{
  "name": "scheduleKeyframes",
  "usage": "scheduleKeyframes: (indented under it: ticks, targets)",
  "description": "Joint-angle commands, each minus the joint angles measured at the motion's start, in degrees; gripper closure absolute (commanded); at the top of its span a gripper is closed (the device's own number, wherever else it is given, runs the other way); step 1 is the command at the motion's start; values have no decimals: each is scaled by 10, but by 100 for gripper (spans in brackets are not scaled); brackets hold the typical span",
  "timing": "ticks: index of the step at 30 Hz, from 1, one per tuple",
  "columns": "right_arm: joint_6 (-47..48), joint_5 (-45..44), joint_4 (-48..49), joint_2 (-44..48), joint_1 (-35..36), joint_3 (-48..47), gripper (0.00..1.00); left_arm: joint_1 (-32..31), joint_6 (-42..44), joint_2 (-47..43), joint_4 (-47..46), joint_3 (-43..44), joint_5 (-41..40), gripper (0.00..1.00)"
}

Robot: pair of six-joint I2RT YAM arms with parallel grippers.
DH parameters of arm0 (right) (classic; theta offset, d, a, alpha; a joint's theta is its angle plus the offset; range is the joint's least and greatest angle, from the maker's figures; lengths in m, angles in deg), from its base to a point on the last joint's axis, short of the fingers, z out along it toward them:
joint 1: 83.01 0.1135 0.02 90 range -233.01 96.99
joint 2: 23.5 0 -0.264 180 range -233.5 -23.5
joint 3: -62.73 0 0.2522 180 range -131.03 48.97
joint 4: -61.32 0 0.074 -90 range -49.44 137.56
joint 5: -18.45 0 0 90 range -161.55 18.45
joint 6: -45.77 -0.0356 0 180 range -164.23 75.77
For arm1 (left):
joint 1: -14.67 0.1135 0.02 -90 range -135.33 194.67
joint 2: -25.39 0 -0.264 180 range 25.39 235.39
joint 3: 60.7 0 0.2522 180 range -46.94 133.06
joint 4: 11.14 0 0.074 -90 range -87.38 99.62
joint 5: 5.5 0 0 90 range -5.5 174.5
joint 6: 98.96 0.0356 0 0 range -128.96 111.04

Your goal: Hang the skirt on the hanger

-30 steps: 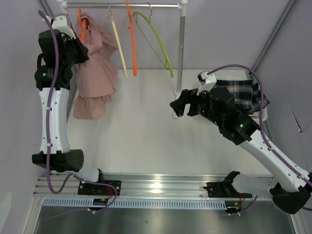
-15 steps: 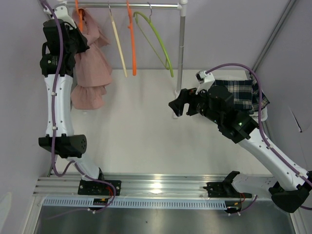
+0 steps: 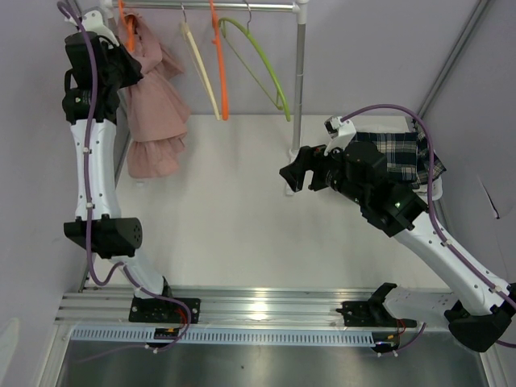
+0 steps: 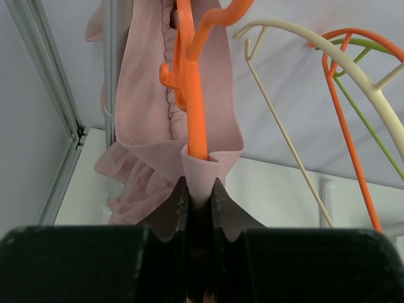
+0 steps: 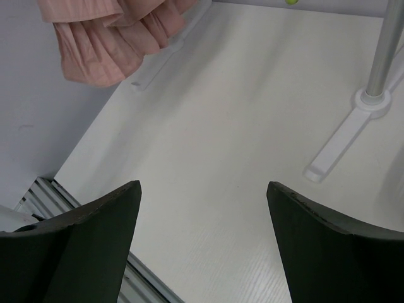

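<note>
Left gripper: the left gripper [image 4: 199, 189] is raised to the far-left end of the rack, its jaws pinched tight on a fold of the pink skirt [image 3: 157, 113].
Skirt: it is draped over the orange hanger [image 4: 196, 107], the cloth wrapping the hanger's arm right where the jaws bite. Its ruffled hem hangs down beside the left arm, above the surface [image 3: 234, 218].
Hanger: its hook sits up at the rail [image 3: 210, 8]; I cannot tell whether it is actually hooked over it.
Other hangers: a cream hanger [image 3: 201, 76], a second orange hanger [image 3: 218, 64] and a green hanger [image 3: 262, 68] dangle from the same rail, to the right of the skirt.
Right gripper: the right gripper [image 5: 203, 189] has its jaws spread wide with nothing between them, well above the surface near the rack post [image 3: 300, 72].
Far right: a plaid cloth [image 3: 399, 153] lies behind the right arm.
</note>
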Motion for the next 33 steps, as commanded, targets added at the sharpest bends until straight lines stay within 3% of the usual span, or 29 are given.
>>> scheduleKeyframes:
  ticks: [1,6,18,25,33]
  targets:
    - [2,-2,15,8,-2,-6,13,9,-9,-12,-64,16,47,100]
    - [-2,-4,19,10,-2,-1,13,11,-24,-48,-118,-31,63,100]
    - [0,-8,19,16,-2,6,13,11,-71,-8,-158,-15,65,100]
    - [3,-8,20,18,-2,10,13,11,-94,21,-115,21,25,100]
    - [1,-10,18,24,-3,18,13,11,-101,17,-116,2,11,100]
